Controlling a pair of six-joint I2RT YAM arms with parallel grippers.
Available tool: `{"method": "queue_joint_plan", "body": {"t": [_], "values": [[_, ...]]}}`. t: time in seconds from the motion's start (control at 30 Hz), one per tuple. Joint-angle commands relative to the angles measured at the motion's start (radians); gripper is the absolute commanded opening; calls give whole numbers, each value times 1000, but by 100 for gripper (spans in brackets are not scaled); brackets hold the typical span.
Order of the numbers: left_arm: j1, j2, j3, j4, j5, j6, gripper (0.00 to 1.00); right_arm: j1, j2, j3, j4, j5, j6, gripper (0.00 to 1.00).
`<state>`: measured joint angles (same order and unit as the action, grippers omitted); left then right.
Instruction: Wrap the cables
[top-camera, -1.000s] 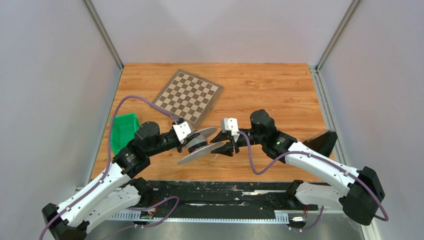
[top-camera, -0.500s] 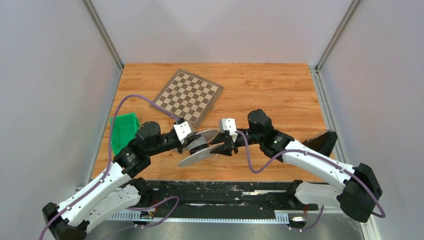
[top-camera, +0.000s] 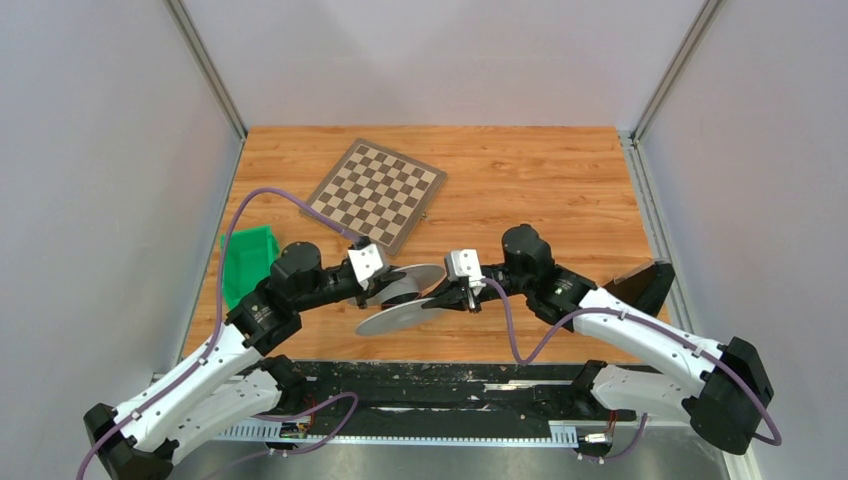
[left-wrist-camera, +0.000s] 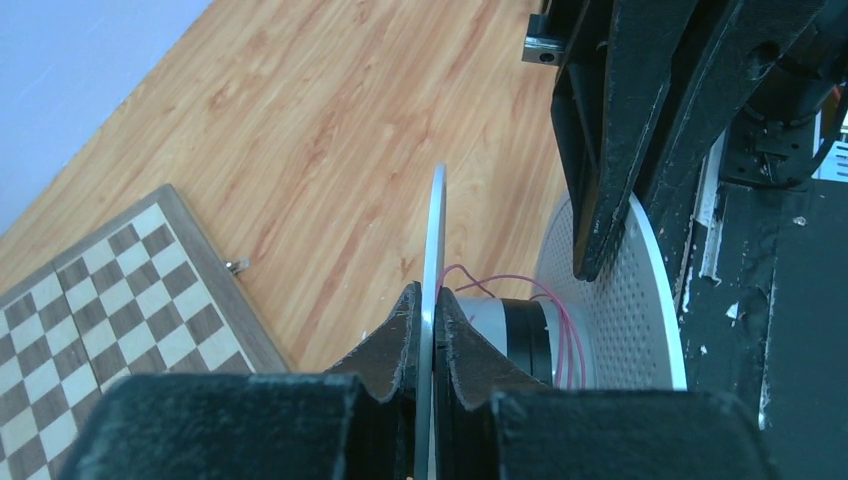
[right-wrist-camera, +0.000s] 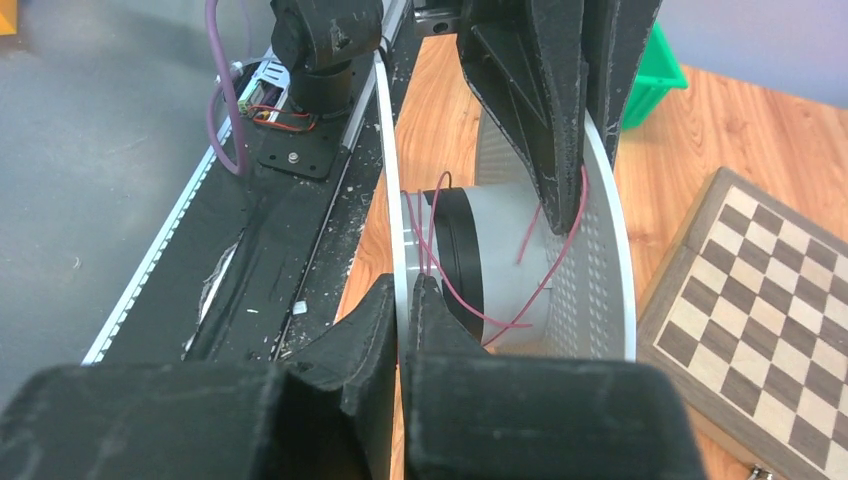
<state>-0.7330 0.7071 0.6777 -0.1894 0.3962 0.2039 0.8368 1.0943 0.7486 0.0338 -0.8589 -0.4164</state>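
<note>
A grey spool (top-camera: 405, 297) with two thin round flanges is held off the table between both arms. A thin pink cable (left-wrist-camera: 567, 325) runs in a few loose turns round its grey and black hub (left-wrist-camera: 500, 335). My left gripper (top-camera: 385, 288) is shut on the edge of one flange (left-wrist-camera: 434, 230). My right gripper (top-camera: 440, 300) is shut on the edge of the other flange (right-wrist-camera: 390, 150). In the right wrist view the pink cable (right-wrist-camera: 480, 319) crosses the hub (right-wrist-camera: 510, 270), and a loose end lies against the perforated flange (right-wrist-camera: 600, 280).
An open chessboard (top-camera: 377, 193) lies on the wooden table behind the spool. A green bin (top-camera: 247, 262) sits at the left edge. A black object (top-camera: 645, 285) stands at the right edge. A black rail (top-camera: 430, 385) runs along the near edge.
My right gripper, open beside the spool before, has turned and shut on the edge of the lower flange. My left gripper still holds the spool, which has tilted slightly.
</note>
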Motion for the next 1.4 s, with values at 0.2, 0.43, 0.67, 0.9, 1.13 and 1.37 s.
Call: {"method": "queue_joint_plan", "body": {"t": [0.2, 0.43, 0.67, 0.9, 1.13, 1.37], "values": [[11, -44, 37, -28, -40, 14, 18, -30, -77, 5, 55, 76, -24, 0], [12, -61, 36, -49, -43, 28, 22, -39, -103, -10, 56, 84, -25, 0], [11, -66, 31, -67, -37, 35, 27, -46, -108, -12, 55, 94, -23, 0], [11, -88, 13, -76, -41, 44, 32, -53, -107, -14, 55, 96, -17, 0], [12, -108, 8, -97, -52, 57, 34, -66, -99, -16, 55, 103, -8, 0], [11, -139, 17, -123, -71, 61, 38, -87, -87, -19, 54, 99, 45, 0]]}}
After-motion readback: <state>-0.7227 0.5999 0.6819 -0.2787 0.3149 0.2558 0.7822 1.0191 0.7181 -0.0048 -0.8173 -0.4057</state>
